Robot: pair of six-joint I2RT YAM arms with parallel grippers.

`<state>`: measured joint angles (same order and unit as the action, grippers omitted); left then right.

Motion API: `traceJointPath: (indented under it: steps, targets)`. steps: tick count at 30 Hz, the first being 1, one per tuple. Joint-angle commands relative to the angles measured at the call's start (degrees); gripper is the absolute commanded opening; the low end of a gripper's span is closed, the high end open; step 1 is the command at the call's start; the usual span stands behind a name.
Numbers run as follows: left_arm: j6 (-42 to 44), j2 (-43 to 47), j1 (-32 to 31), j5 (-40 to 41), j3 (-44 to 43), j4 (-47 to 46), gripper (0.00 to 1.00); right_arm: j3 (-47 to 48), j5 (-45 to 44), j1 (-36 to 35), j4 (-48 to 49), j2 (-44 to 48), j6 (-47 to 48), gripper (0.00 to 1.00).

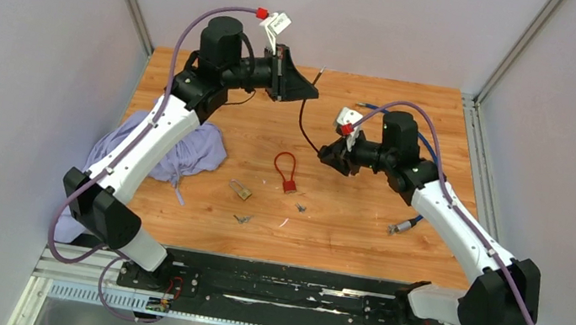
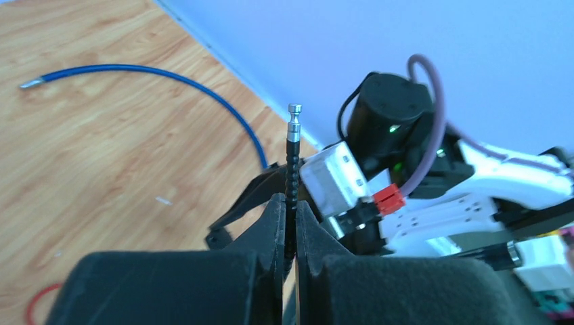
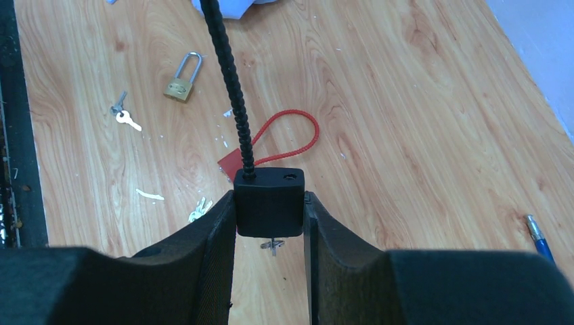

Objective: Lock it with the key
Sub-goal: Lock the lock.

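Pale lavender walls close in a light wooden tabletop [image 1: 361, 224], and both arms are raised over its middle with one lock shared between them. My right gripper [image 3: 269, 211] pinches a black block-shaped lock body [image 3: 269, 193] by its two side faces, the jaws held partway apart by its width and its top face turned toward the wrist camera. A black ribbed cable [image 3: 230, 88] is seated in one hole of that face; the second hole [image 3: 291, 177] just beside it is empty. The cable sags across to my left gripper [image 2: 290, 210], whose fingers are pressed together on it a little below its free end, so the silver metal tip [image 2: 294, 112] stands upright above the jaws. I judge the step in hand to be closing the loop, which has to come before any key work. The next move calls for carrying the tip over the empty hole, lining it up straight, and pushing it home while the right side holds the body steady. The cable looks springy and the hole small, so a slight slant could make the tip skid off. Small silver keys [image 1: 243, 218] lie on the wood near the front. A glint of metal [image 3: 273, 245] shows under the body, and I cannot tell whether it sits in the keyway or on the table. A red cable lock [image 3: 284, 135], a brass padlock [image 3: 181, 80], a purple cloth [image 1: 176, 151] and a blue cable [image 2: 169, 74] lie apart from the work.
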<state>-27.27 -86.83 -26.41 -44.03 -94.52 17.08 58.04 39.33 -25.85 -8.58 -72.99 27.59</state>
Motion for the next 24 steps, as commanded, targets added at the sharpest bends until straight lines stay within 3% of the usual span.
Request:
traceJointPath:
  steps: [1,4,6,8,10,16,21,24]
  targets:
    - [-16.06,1.07,0.1,-2.2,1.63,-9.86,0.0,1.36,2.49,1.02,1.12,-1.39,-3.07,0.02]
    - [-19.04,1.24,0.44,-1.7,2.43,-11.38,0.0,0.13,2.83,1.06,2.28,-1.1,-2.83,0.05]
    - [-21.95,1.22,0.69,-1.97,3.3,-13.47,0.0,-1.0,2.73,1.06,3.37,-0.74,-2.96,0.14]
    - [-24.44,1.27,0.98,-2.29,4.5,-15.64,0.0,-2.17,2.72,1.03,4.6,-0.47,-4.14,0.29]
    - [-27.08,1.37,1.12,-2.84,5.96,-18.25,0.0,-2.83,3.13,1.06,5.69,-0.24,-5.09,0.36]
    - [-30.41,1.99,1.81,-3.22,8.85,-22.9,0.0,-3.09,3.2,0.89,6.56,-0.67,-6.7,0.43]
    - [-33.78,2.31,2.47,-3.82,10.67,-26.72,0.0,-3.59,2.87,0.54,7.56,-1.36,-8.42,0.56]
    - [-37.33,2.23,2.68,-4.41,12.08,-29.8,0.0,-4.18,3.27,0.37,8.7,-1.43,-9.17,0.58]
